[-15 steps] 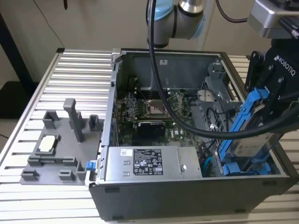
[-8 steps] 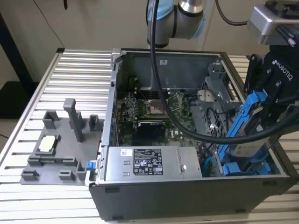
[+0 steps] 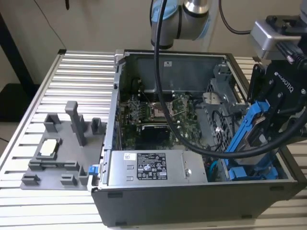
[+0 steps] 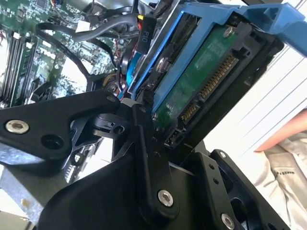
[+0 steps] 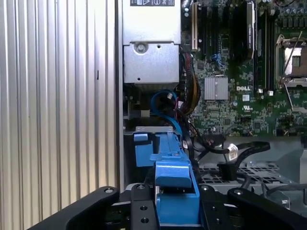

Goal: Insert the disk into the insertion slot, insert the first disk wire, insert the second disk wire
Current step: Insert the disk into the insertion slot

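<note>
The disk (image 3: 249,132), a drive in a bright blue carrier, hangs tilted over the right end of the open computer case (image 3: 158,201). My black gripper (image 3: 263,128) is shut on it. The second wrist view shows the disk's green board and connector (image 4: 211,79) between my gripper's (image 4: 175,143) links. In the first wrist view the blue carrier (image 5: 175,179) sits in my gripper (image 5: 177,213), above the grey drive cage (image 5: 153,129). The insertion slot lies in that cage and is mostly hidden. The slot's blue parts sit low in the case. Loose black cables with plugs (image 5: 228,165) lie beside the cage.
The silver power supply (image 3: 151,167) and the green motherboard (image 3: 158,112) fill the case. A grey fixture plate (image 3: 62,153) with upright blocks stands on the slatted table at the exterior view's left. A person's hand (image 4: 283,139) shows beyond the case in the second wrist view.
</note>
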You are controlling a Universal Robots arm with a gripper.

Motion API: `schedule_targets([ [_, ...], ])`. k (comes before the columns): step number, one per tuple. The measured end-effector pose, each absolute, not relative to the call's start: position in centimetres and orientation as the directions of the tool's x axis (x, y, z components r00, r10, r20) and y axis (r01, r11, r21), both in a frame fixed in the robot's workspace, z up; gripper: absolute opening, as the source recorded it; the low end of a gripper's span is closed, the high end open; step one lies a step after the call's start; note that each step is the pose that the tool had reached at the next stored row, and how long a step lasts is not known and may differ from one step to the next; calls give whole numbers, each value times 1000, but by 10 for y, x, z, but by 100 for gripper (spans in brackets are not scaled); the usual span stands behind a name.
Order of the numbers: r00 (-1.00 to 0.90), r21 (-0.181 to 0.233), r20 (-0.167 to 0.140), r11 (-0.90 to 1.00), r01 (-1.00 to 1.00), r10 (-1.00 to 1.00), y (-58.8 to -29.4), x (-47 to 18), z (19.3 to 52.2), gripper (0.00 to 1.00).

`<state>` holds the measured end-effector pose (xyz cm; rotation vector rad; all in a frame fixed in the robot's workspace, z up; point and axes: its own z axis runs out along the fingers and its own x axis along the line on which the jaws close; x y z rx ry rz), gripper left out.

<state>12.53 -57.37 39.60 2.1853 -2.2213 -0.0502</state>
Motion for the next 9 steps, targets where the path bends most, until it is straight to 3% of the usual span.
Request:
schedule_targets([
  [9, -16, 41, -5, 16, -999, -1000, -574, 125, 387, 33],
])
